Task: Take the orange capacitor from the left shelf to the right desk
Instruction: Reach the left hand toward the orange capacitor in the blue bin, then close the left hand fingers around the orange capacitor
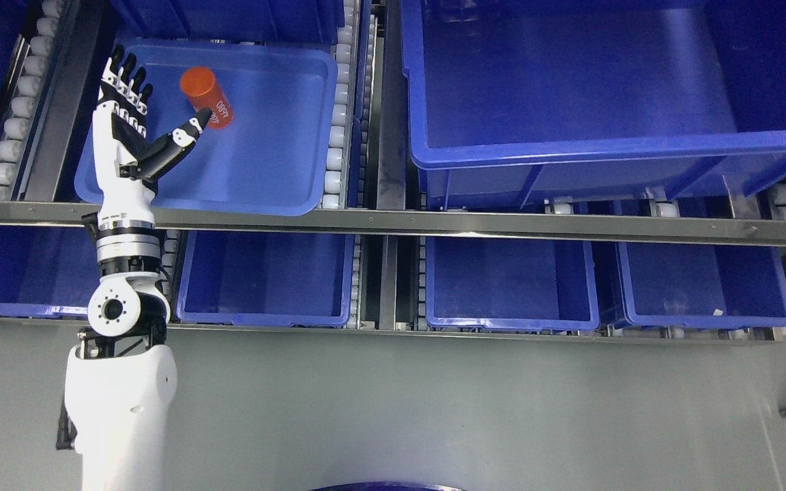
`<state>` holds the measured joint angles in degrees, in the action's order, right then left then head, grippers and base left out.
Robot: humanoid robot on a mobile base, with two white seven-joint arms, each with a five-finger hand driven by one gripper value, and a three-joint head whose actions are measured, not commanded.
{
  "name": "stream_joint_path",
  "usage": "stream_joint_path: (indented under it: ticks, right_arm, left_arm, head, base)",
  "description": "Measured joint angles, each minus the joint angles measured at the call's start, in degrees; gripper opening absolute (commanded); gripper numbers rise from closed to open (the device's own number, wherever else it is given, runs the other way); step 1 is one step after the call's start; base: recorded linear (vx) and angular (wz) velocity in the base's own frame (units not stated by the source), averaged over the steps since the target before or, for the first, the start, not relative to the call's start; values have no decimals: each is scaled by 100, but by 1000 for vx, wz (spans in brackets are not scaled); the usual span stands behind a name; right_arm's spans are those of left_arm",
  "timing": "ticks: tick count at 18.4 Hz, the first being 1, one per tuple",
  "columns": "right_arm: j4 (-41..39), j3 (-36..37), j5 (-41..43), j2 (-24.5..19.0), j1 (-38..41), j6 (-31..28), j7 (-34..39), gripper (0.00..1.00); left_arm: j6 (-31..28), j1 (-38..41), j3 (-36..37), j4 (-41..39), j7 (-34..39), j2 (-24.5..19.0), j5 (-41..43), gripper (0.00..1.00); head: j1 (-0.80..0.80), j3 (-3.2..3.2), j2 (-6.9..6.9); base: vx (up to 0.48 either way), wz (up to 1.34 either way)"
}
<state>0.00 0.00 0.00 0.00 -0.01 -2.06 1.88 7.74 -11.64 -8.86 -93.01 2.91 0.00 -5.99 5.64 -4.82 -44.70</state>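
Blue plastic bins fill a metal shelf (393, 221) with white rollers (335, 146) along its lanes, and grey floor (434, 409) lies below. We see our left arm rising from the lower left, its robot hand (135, 123) reaching over the shelf's front rail into a shallow blue tray (263, 177) on the upper left level. Its four fingers (123, 78) point straight up the tray's left side, held close together, while the thumb (178, 140) angles out to the right. So the hand is spread and grips nothing.

An orange capacitor (206, 97) stands upright in the upper part of that tray, white print on its lower end. Our thumb tip sits right at that printed end; we cannot tell whether it touches. A large deep bin (604, 143) stands to the right, and smaller bins (509, 286) line the lower level.
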Motion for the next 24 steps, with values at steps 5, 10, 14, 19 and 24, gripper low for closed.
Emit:
stream_joint_path:
  ticks: [5, 10, 14, 19, 24]
  right_arm:
    - [0, 0, 0, 0, 0, 24, 0, 100]
    - [0, 0, 0, 0, 1, 13, 1, 100]
    - [0, 0, 0, 0, 1, 1, 8, 100]
    - [0, 0, 0, 0, 1, -2, 29, 100]
    - [0, 0, 0, 0, 1, -4, 14, 100]
  left_arm:
    - [95, 245, -18, -19, -1, 0, 2, 100]
    - [-277, 35, -91, 191, -5, -79, 12, 99]
    - [-369, -310, -114, 523, -5, -242, 15, 98]
    - [-524, -527, -15, 848, -351, -387, 21, 97]
    - [-555, -849, 146, 1269, -448, -469, 99, 94]
  head:
    - [0, 0, 0]
    - [0, 0, 0]
    - [0, 0, 0]
    - [0, 0, 0]
    - [0, 0, 0]
  base:
    - [19, -17]
    - [-6, -12]
    - [-1, 3]
    - [0, 0]
    - [0, 0]
